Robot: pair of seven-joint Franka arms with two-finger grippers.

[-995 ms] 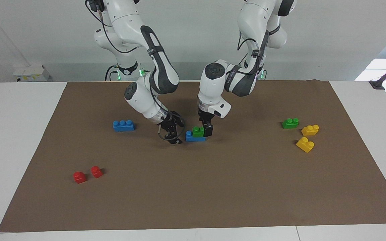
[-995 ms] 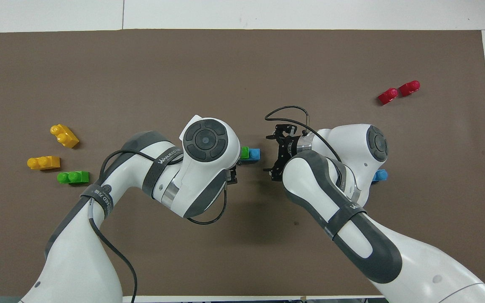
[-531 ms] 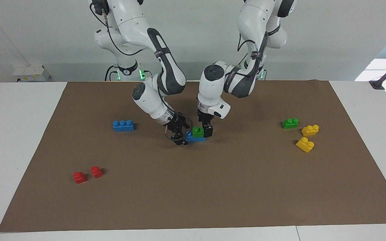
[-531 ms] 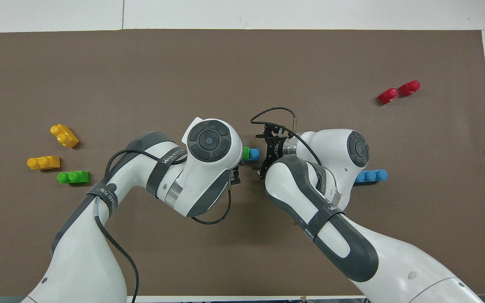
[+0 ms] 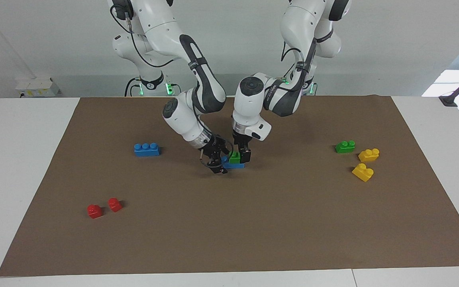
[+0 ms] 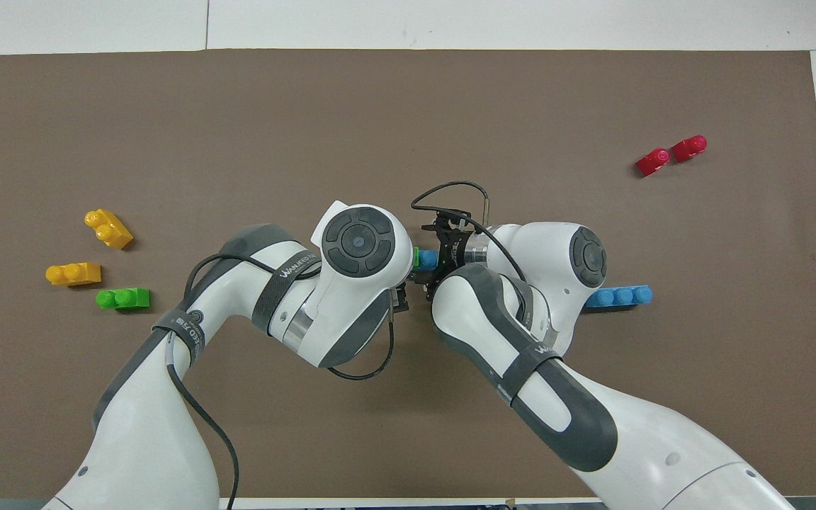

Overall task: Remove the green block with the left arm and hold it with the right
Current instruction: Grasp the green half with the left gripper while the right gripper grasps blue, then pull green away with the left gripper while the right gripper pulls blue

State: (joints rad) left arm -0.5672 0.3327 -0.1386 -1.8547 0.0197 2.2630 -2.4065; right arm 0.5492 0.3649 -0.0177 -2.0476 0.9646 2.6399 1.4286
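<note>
A green block (image 5: 235, 158) sits on a blue brick (image 5: 231, 164) in the middle of the brown mat (image 5: 253, 223). My left gripper (image 5: 240, 155) comes down from above, open over the green block. My right gripper (image 5: 218, 160) is open, low at the blue brick's end toward the right arm's side, with its fingers on either side of that end. In the overhead view only a sliver of the green block (image 6: 414, 256) and the blue brick (image 6: 428, 258) shows between the two wrists. A second green block (image 5: 345, 146) lies toward the left arm's end.
Two yellow bricks (image 5: 369, 154) (image 5: 363, 172) lie beside the second green block. Another blue three-stud brick (image 5: 146, 149) lies toward the right arm's end. Two red blocks (image 5: 94, 211) (image 5: 114, 204) lie farther from the robots at that end.
My right gripper has moved along the mat toward the stacked bricks and now reaches the blue brick's end. My left gripper has stayed at the green block.
</note>
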